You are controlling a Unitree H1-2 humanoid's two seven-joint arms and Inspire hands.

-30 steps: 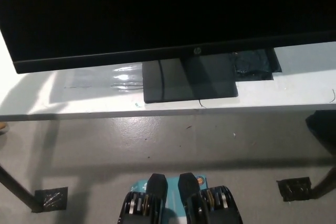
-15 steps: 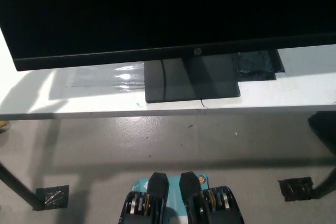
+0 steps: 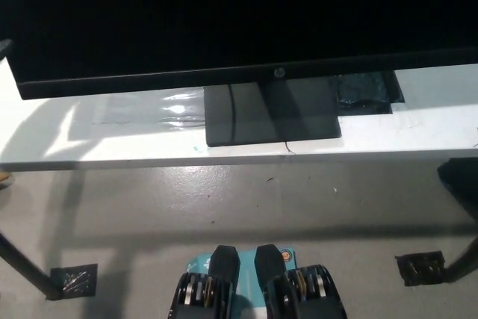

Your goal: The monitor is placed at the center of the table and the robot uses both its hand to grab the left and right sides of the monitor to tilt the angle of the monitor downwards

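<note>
One black monitor stands on its square base on a white table; neither robot hand can clearly be made out.

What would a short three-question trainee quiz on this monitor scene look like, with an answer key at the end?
1. True or false: the monitor has its screen lit and showing a picture.
2. Multiple choice: the monitor's base rests on
A. the grey floor
B. the white table
C. a cardboard box
3. Fill the blank: on the floor beside each visible table leg is a patch of black ____.

Key
1. False: the screen is dark.
2. B
3. tape

Neither robot hand can clearly be made out in the head view; only a small dark shape shows at the monitor's left edge, and what it is cannot be told.
</note>
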